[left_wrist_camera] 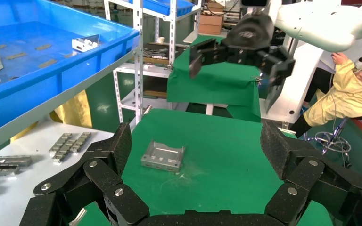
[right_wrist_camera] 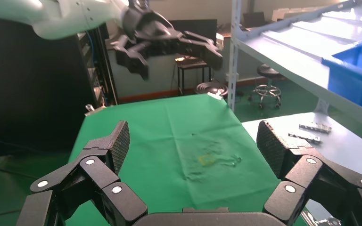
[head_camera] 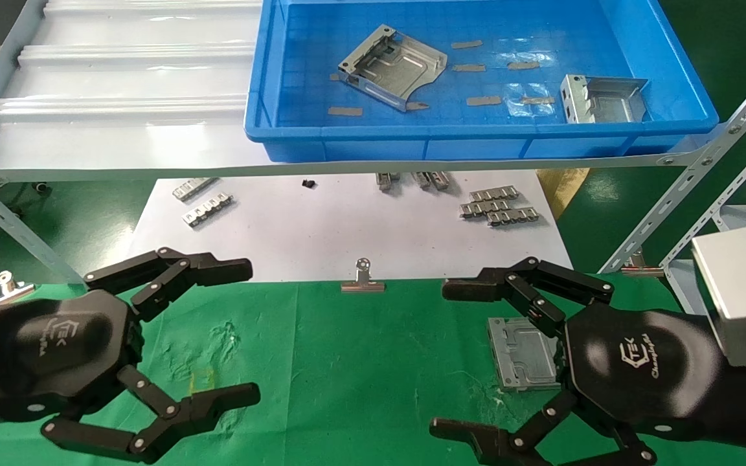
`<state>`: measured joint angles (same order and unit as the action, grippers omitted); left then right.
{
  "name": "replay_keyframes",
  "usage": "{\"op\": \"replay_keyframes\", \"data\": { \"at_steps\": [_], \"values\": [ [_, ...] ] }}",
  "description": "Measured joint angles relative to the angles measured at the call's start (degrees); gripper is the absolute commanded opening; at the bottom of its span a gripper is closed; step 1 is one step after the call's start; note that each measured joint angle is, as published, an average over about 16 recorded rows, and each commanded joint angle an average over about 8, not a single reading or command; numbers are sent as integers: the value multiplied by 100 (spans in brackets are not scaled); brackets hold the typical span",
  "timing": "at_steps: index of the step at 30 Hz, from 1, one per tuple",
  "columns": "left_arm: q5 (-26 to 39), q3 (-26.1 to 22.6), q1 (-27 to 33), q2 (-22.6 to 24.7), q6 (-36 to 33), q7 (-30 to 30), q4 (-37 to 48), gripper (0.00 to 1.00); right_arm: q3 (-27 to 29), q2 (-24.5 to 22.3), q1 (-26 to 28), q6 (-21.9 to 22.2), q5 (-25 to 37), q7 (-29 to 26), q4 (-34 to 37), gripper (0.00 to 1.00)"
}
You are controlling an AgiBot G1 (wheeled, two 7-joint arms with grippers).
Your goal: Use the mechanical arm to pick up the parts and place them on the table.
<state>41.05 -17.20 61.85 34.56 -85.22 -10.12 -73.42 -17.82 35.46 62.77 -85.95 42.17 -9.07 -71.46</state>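
The table (head_camera: pixel 360 362), covered in wrinkled green cloth, fills the near half of the head view, with a white paper sheet (head_camera: pixel 347 226) lying beyond it under a pale metal shelf (head_camera: pixel 120 84). On that shelf sits a blue bin (head_camera: pixel 476 139) holding two of the parts: one silver plate (head_camera: pixel 391 65) near its middle and another (head_camera: pixel 603 98) toward its right end. Both black hands hover over the cloth with fingers spread wide and nothing between them: the left gripper (head_camera: pixel 247 330) on the left side, the right gripper (head_camera: pixel 441 356) on the right. A third part (head_camera: pixel 520 353) lies flat on the green cloth just beside the right hand, partly hidden by it; the left wrist view shows it resting free (left_wrist_camera: pixel 162 155). Small ribbed strips (head_camera: pixel 496 207) lie on the paper, and a little binder clip (head_camera: pixel 362 278) sits at the cloth's far edge.
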Motion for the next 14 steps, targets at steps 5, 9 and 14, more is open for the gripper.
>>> {"op": "replay_keyframes", "data": {
  "at_steps": [5, 9, 14],
  "values": [
    [-1, 0, 0, 0, 1, 0, 0, 100, 242, -58, -162, 25, -49, -187, -280, 100],
    [-1, -1, -1, -1, 1, 0, 1, 100, 320, -77, -215, 33, -66, -242, -371, 100],
    [-1, 0, -1, -1, 1, 1, 1, 100, 346, -84, -233, 37, -76, -249, -398, 100]
  ]
}}
